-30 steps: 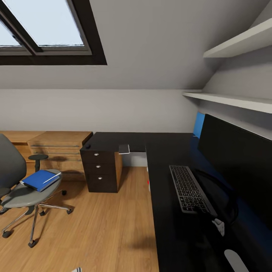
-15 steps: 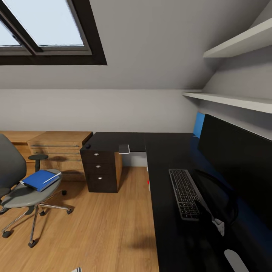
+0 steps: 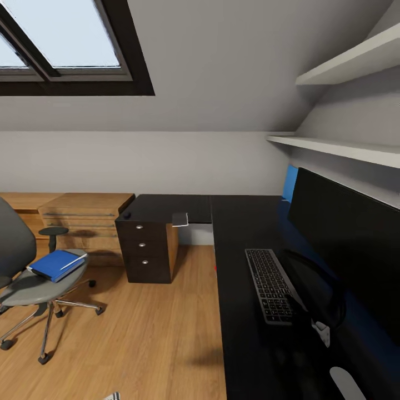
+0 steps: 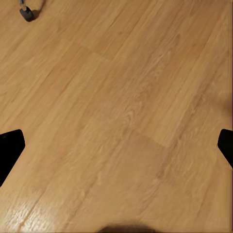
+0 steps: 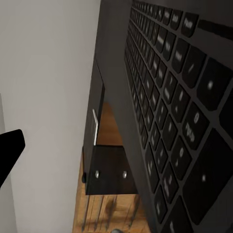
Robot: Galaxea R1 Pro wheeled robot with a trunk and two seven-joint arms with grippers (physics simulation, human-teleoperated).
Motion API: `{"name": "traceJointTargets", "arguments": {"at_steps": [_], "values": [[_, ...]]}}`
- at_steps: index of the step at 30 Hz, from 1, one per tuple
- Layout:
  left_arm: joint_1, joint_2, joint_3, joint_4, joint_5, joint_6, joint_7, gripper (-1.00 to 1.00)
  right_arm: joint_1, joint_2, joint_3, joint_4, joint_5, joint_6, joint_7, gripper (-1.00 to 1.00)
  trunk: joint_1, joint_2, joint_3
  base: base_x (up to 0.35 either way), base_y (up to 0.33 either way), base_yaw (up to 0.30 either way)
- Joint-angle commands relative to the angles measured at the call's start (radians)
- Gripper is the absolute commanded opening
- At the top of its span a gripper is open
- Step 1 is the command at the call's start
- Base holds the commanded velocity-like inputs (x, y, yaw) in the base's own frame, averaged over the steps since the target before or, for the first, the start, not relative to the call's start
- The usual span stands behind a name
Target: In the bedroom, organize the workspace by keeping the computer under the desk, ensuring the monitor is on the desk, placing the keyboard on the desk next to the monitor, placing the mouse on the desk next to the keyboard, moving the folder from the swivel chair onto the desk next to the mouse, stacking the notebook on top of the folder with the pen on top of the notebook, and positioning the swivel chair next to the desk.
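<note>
Two arms, neither seen whole. Head view, far left: swivel chair [image 3: 25, 278] on the wood floor [image 3: 144, 339], well apart from the counter [image 3: 244, 311]. Folder [image 3: 55, 265] lies flat on its seat; a slim pen [image 3: 74, 261] rests on the folder's right edge. Low light-wood shelf unit [image 3: 83, 216] stands against the wall behind the chair. Next, the black drawer unit [image 3: 143, 253] under the counter's short leg; a small dark grey notebook [image 3: 180, 219] sits at that leg's front edge, slightly overhanging. Keyboard [image 3: 273, 284] lies on the counter just in front of the monitor [image 3: 344, 250] — foot beside it.

Left wrist view: bare floor, dark tips at both edges — jaws spread wide. Right wrist view: keyboard very close, one dark tip visible; state of jaws cannot be told.
</note>
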Motion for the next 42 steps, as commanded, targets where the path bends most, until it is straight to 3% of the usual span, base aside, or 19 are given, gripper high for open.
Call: {"name": "traceJointTargets", "arguments": {"at_steps": [1,7,15,22,31,42], "values": [[0.0,0.001,-0.005,-0.013,0.01,-0.004,0.007,1.0,0.0,0.0,-0.002,0.0,-0.01,0.006,0.002,1.0,0.0,-0.001,-0.001,0.002,-0.012,0.0],[0.0,0.001,-0.005,-0.066,0.012,-0.004,0.011,1.0,0.0,0.0,-0.002,0.001,-0.01,0.006,0.002,1.0,0.015,-0.029,-0.013,0.0,-0.003,0.0],[0.0,0.001,-0.005,-0.07,0.012,-0.004,0.012,1.0,0.0,0.0,-0.002,0.001,-0.01,0.006,0.001,1.0,0.046,-0.085,-0.039,0.0,0.0,0.0],[0.0,0.001,-0.005,-0.07,0.011,-0.004,0.012,1.0,0.0,0.0,-0.002,0.001,-0.011,0.008,-0.059,1.0,0.073,-0.134,-0.06,0.0,0.0,0.0],[0.0,0.001,-0.005,-0.07,0.011,-0.004,0.012,1.0,0.0,0.0,-0.002,0.0,-0.011,0.008,-0.067,1.0,0.107,-0.197,-0.089,0.0,0.0,0.0],[0.0,0.007,-0.006,-0.051,0.012,-0.004,0.009,1.0,0.0,0.0,-0.002,0.0,-0.011,0.008,-0.068,1.0,0.107,-0.197,-0.089,-0.013,0.0,0.0]]}}
